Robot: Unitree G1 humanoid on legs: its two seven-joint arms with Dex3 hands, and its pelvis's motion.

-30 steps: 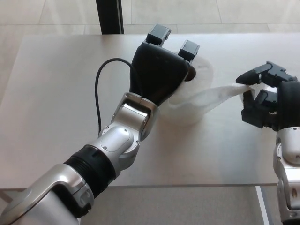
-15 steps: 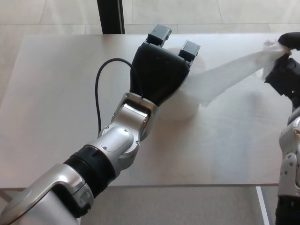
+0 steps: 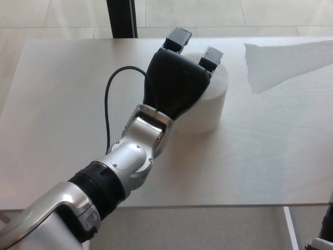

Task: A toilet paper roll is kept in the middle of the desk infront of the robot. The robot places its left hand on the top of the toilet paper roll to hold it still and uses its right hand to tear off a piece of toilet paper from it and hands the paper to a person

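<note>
My left hand (image 3: pixel 177 83) lay flat on top of toilet paper roll (image 3: pixel 210 107), mid-desk (image 3: pixel 62 104), pinning it, not gripping; torn paper strip (image 3: pixel 283 65) had lifted away to far right edge, now detached from roll; my right hand had left view — tear done, handover to person judged next.

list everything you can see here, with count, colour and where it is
toilet paper roll: one, white, middle of the desk, mostly under the left hand
torn paper strip: one, white, upper right, running off the right edge
desk: one, pale wood, fills the view
dark post: one, black, behind the desk's far edge
floor: pale tiles, beyond the desk
cable: one, black, looping beside the left wrist
left hand: one, black, resting on top of the roll
right hand: not in view
</note>
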